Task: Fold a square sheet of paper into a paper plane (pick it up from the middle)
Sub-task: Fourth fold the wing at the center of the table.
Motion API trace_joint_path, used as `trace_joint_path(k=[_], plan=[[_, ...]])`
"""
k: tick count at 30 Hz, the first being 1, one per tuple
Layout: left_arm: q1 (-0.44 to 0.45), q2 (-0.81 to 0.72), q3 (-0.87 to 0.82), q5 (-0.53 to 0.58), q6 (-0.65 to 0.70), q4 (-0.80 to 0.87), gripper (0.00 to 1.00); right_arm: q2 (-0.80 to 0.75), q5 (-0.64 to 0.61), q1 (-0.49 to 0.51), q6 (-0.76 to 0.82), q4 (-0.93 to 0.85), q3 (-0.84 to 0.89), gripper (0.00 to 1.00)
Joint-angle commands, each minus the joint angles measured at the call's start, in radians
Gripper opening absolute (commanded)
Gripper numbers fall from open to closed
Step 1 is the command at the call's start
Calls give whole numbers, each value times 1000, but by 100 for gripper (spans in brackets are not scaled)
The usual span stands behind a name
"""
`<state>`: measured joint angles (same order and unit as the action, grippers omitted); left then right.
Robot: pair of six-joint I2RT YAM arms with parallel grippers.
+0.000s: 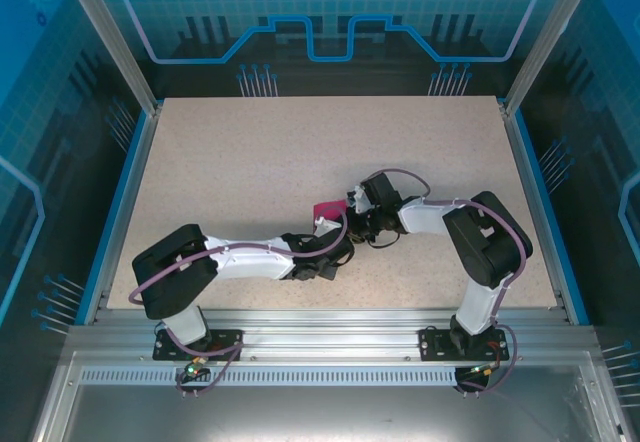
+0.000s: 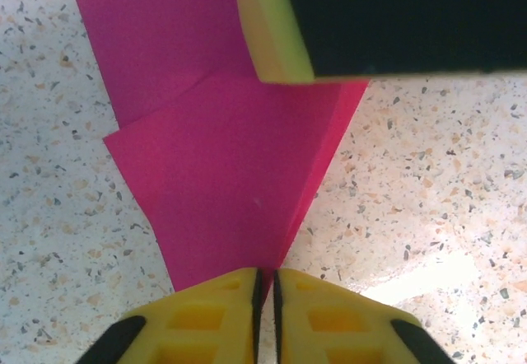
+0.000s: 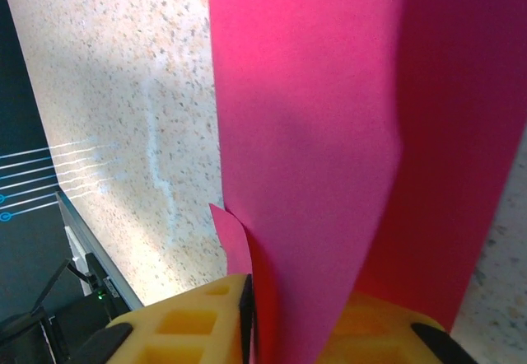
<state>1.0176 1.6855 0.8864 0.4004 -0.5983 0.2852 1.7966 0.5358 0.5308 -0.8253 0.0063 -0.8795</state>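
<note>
The magenta-pink square sheet of paper (image 1: 326,208) is at the table's middle, folded over on itself into layers. In the left wrist view the paper (image 2: 222,191) narrows to a folded point that runs into my left gripper (image 2: 266,277), whose yellow jaws are slightly open. A yellow and black finger (image 2: 276,39) of the other gripper is over the paper's far part. My right gripper (image 3: 276,302) is closing on the paper (image 3: 329,133), which rises from its jaws with a small curled flap on the left. From above, the two grippers (image 1: 345,224) meet at the paper.
The speckled beige tabletop (image 1: 250,152) lies under both arms. Blue rails and a metal frame (image 1: 520,162) border it at the sides, and an aluminium rail (image 1: 330,327) carries the arm bases at the near edge.
</note>
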Motion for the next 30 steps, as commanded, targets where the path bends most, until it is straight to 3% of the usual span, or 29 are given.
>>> trace_joint_path(k=[1, 10, 24, 30], plan=[[6, -49, -20, 18, 6, -12, 22, -18, 22, 20, 22, -44, -45, 17], [6, -111, -40, 46, 6, 17, 43, -23, 27, 23, 20, -62, -64, 14], [6, -45, -11, 96, 9, 52, 43, -35, 34, 22, 21, -80, -87, 14], [6, -29, -10, 94, 11, 43, 38, -33, 36, 24, 20, -85, -91, 15]])
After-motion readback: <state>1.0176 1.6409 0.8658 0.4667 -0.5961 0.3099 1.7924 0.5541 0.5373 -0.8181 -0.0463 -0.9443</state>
